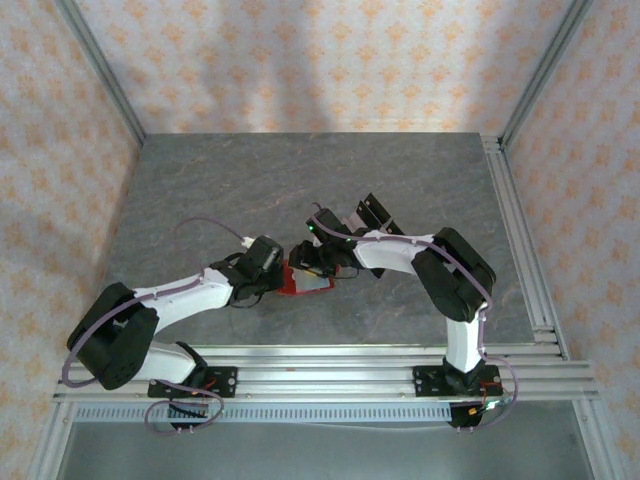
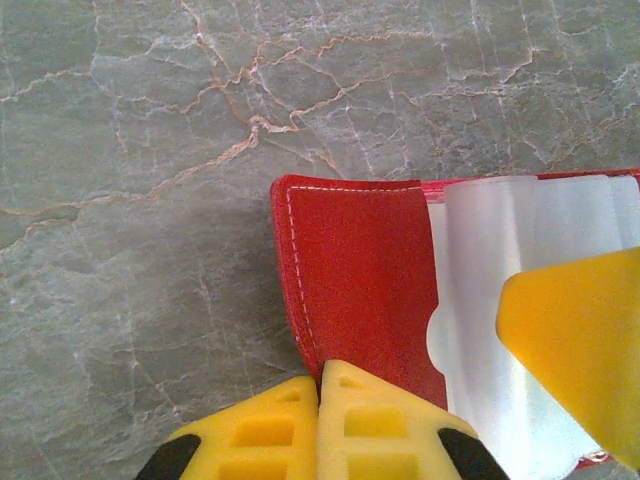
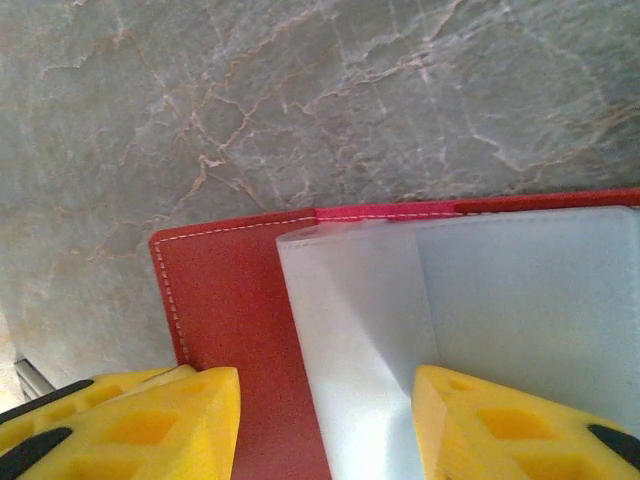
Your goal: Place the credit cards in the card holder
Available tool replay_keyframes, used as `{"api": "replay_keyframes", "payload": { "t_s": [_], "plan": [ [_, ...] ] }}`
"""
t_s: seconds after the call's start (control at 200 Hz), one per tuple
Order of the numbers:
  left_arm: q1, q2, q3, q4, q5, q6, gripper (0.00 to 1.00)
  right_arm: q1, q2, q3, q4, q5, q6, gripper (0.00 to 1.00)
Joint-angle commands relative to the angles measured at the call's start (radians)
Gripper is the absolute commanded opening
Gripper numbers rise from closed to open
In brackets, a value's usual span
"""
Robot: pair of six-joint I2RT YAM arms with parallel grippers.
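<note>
While both arms bend inward over the grey, veined surface (image 1: 200, 190), the red card holder (image 1: 303, 284) lies opened flat near its middle, directly under the 2 meeting wrists. From above, the 2 hands sit just beside each other over the holder, one arm reaching in from the left, the other from the right.

The left hand (image 2: 319, 375) is clenched. Its 2 yellow fingers are pressed together with no gap, their tips at the near edge of the holder's red flap. Whether that edge is pinched between them cannot be told.

The right hand (image 3: 325, 385) is released, its fingers (image 3: 150, 420) standing apart with nothing clamped. 1 is over the red flap, the other over the pale, translucent sleeve (image 3: 500, 290) that lines the holder's inside, and the sleeve's rounded edge runs between them.

Seen from the left wrist, 1 of the right hand's yellow fingers reaches in from the right and overlaps the same sleeve, which has a half-round notch on the side facing the red flap. White stitching follows the flap's border.

The credit cards (image 1: 368, 212) lie on the surface behind the right arm, farther from the bases than the holder and apart from it, with dark bands visible on them. How many there are cannot be told from above. Patterned walls close the surface on 3 sides, and metal rails run along its near and right edges.
</note>
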Motion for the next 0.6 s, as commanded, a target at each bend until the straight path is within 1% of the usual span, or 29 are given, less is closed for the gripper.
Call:
{"api": "replay_keyframes", "payload": {
  "t_s": [0.0,0.075,0.26,0.335,0.42,0.47,0.596],
  "plan": [
    [-0.004,-0.025,-0.019,0.018,-0.039,-0.014,0.01,0.005,0.017,-0.014,0.036,-0.017,0.036,0.49],
    [-0.004,-0.039,-0.019,0.007,-0.051,-0.009,0.09,0.005,0.021,-0.014,0.029,-0.007,0.035,0.49],
    [-0.004,-0.084,-0.019,-0.034,-0.077,-0.004,0.21,0.005,0.032,-0.027,0.027,0.01,0.035,0.48],
    [-0.004,-0.103,-0.021,-0.057,-0.093,-0.004,0.29,0.005,0.032,-0.03,0.027,0.014,0.034,0.48],
    [-0.004,-0.122,-0.022,-0.088,-0.12,-0.007,0.36,0.005,0.033,-0.03,0.026,0.016,0.033,0.48],
    [-0.004,-0.131,-0.022,-0.113,-0.143,-0.01,0.38,0.005,0.036,-0.028,0.025,0.016,0.032,0.48],
    [-0.003,-0.13,-0.014,-0.167,-0.175,-0.006,0.38,0.005,0.038,-0.022,0.02,0.015,0.029,0.48]
  ]
}}
